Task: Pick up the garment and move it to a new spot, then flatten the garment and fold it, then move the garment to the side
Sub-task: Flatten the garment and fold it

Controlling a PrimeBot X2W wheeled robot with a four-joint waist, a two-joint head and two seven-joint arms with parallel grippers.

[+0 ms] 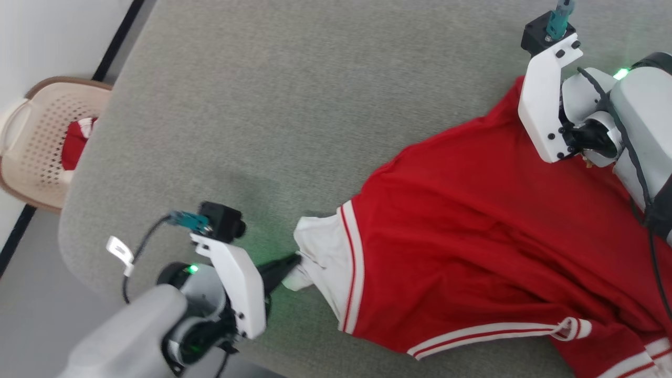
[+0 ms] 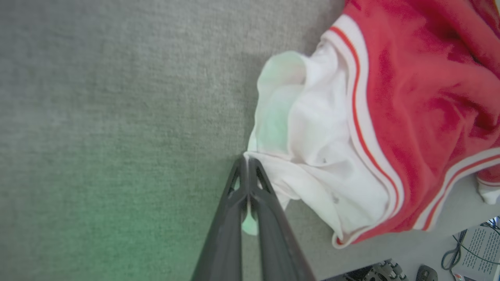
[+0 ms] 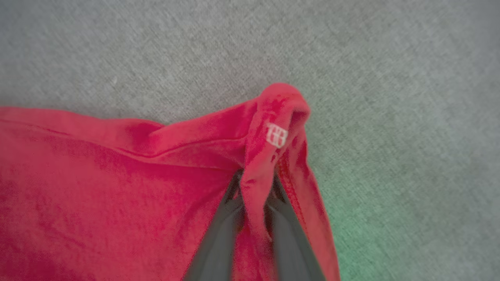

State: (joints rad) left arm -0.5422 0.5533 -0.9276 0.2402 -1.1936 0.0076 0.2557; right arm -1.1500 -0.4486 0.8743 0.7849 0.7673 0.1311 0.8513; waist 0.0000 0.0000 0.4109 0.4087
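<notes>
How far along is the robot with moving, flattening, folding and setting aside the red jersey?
Done: the garment lies on the grey table, partly spread but rumpled. In hand: the left gripper pinches the edge of the white sleeve, and the right gripper has a red corner between its fingers, seemingly to pull it flat. Left: flattening, folding, moving aside.

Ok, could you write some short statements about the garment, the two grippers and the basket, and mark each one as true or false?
1. The left gripper is shut on the garment's white sleeve. True.
2. The garment lies inside the basket. False: it lies on the grey table, and the basket stands beside the table.
3. A red fold of the garment runs between the right gripper's fingers. True.
4. The garment is folded into a neat square. False: it lies spread out and wrinkled.
</notes>
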